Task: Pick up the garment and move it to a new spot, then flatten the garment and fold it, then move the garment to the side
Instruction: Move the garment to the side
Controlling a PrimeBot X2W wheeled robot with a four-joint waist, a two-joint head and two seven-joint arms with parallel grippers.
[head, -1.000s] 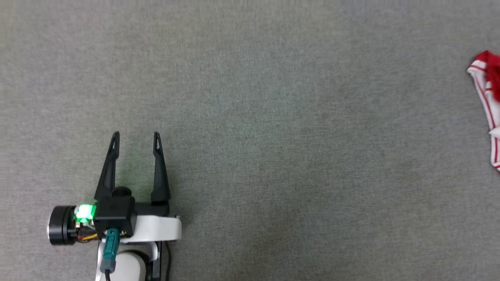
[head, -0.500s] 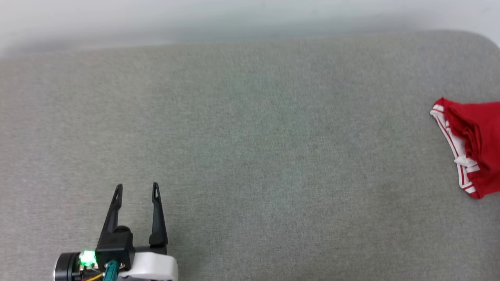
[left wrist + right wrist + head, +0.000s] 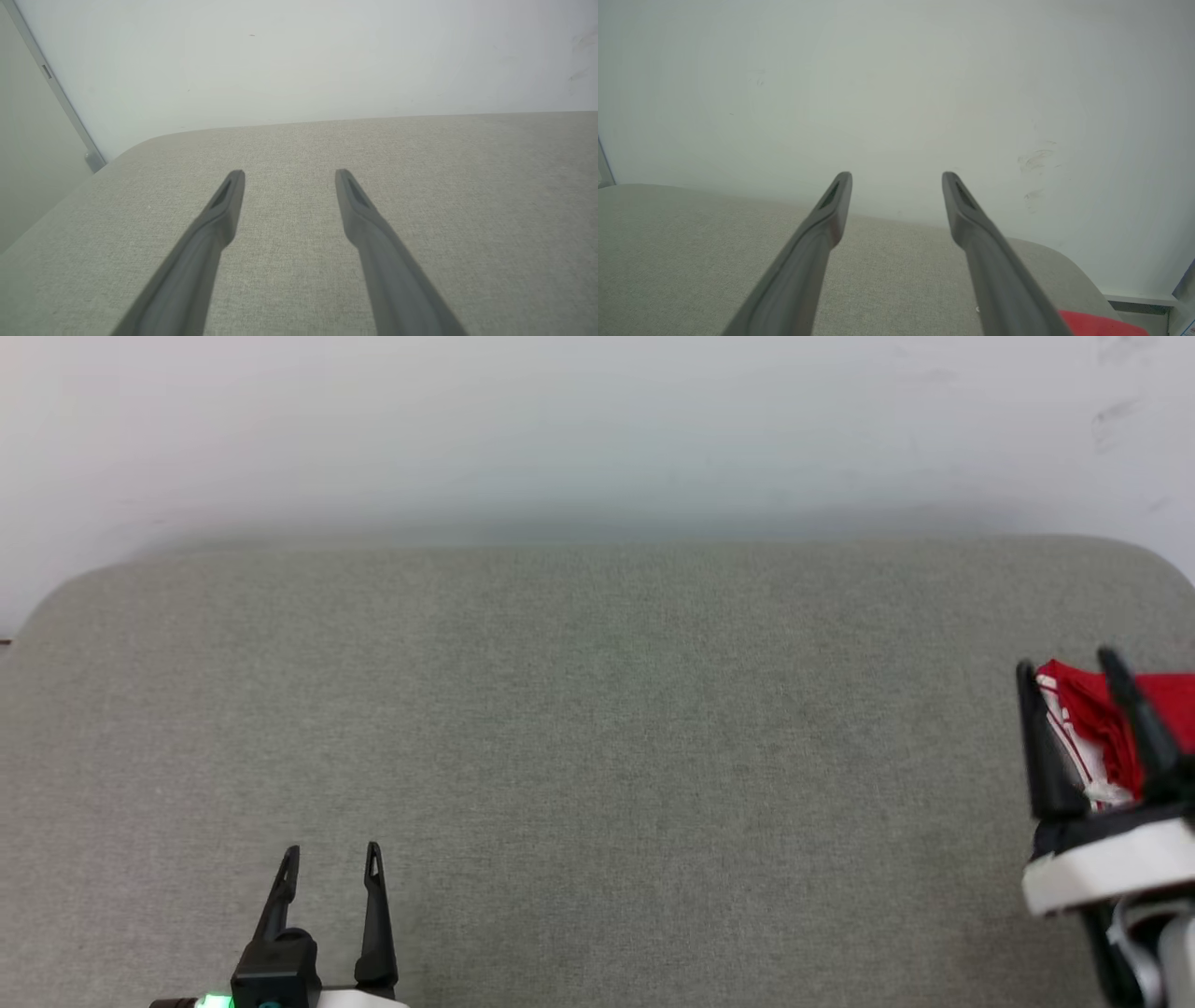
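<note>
Grey padded surface (image 3: pixel 597 756), red garment (image 3: pixel 1092 719) just beyond spread right gripper (image 3: pixel 1066 662), left gripper (image 3: pixel 332 848) spread, well apart

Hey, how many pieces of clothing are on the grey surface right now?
1. The garment lies bunched at the right edge of the grey surface, partly behind the right end effector in the head view. Part of it runs out of frame, so more could be hidden there.
</note>
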